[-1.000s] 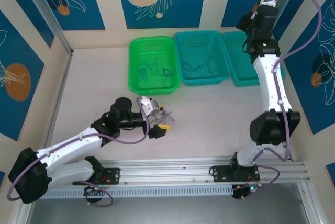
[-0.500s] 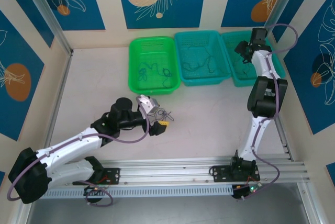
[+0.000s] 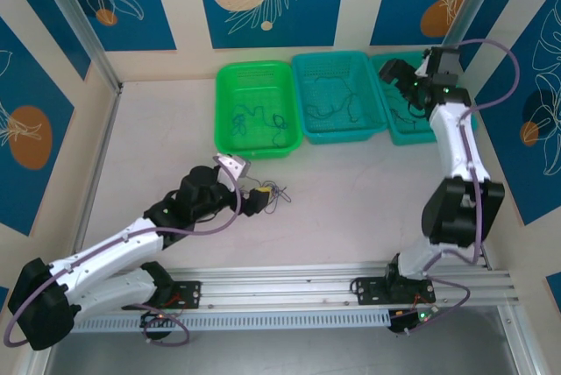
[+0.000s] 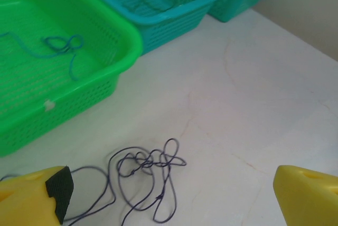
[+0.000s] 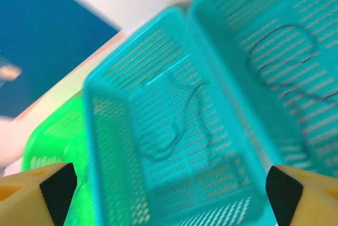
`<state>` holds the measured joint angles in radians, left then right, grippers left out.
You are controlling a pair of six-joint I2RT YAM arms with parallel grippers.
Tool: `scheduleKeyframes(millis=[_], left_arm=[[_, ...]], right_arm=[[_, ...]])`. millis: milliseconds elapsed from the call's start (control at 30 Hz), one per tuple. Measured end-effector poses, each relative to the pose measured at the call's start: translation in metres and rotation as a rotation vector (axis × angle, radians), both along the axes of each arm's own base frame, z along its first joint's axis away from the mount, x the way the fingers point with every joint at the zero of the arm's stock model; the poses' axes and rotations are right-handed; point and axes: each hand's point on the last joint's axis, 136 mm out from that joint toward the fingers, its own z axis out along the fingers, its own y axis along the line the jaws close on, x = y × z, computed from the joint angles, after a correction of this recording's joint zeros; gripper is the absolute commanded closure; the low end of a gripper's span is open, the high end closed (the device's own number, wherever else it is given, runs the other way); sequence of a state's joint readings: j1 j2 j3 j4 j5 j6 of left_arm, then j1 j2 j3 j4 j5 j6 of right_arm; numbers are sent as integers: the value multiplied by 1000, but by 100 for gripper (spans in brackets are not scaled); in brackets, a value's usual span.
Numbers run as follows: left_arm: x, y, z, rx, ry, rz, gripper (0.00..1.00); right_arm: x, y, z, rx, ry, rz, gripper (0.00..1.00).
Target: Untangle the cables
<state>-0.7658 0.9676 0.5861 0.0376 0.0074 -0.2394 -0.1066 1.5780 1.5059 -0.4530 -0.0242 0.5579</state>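
Purplish cables (image 4: 149, 160), green basket (image 4: 79, 104)

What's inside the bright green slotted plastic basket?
A few thin dark blue wires, loosely curled on the green basket's floor. Nothing covers them; knots too fine to tell.

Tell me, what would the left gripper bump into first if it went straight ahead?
Most likely the tangle of cables lying on the table, just ahead of the open left gripper. The green basket sits farther on, though depth is hard to judge.

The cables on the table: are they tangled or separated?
Tangled. The cables lie on the table in crossing loops, knotted together in the middle.
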Motion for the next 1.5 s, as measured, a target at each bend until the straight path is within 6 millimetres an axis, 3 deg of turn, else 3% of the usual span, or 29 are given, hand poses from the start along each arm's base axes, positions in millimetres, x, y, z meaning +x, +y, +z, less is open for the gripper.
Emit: scheduleKeyframes(millis=[133,300,400,500,700,800,833,900,967,1033,1100,1200,1333,1500], left_arm=[[13,19,-18,1,96,128,2],[29,47,-65,40,298,309,5],[34,57,-85,48,397,388,9],[38,64,-98,49,462,446,14],[45,67,-119,52,552,512,20],[48,65,-129,63,583,524,25],[49,65,-131,66,591,527,30],[50,64,-137,74,607,529,42],[50,63,-144,81,626,530,59],[50,63,-149,88,644,534,79],[51,64,-153,92,656,541,99],[52,69,-154,86,661,559,100],[51,87,-156,79,661,604,100],[47,121,-146,49,629,696,100]], right_arm=[[-61,86,-1,18,-27,210,11],[-147,187,-26,28,10,513,14],[-183,227,-52,32,90,622,16],[-206,254,-84,25,195,674,17],[-216,288,-158,-8,412,661,27],[-214,293,-195,-42,500,622,32],[-212,293,-203,-51,521,604,39],[-209,293,-218,-70,554,572,60],[-206,292,-228,-84,570,552,88],[-204,290,-231,-87,576,537,100],[-201,287,-230,-80,562,521,100],[-202,272,-224,-61,534,496,100],[-203,235,-208,-4,486,429,100],[-198,163,-195,118,427,231,100]])
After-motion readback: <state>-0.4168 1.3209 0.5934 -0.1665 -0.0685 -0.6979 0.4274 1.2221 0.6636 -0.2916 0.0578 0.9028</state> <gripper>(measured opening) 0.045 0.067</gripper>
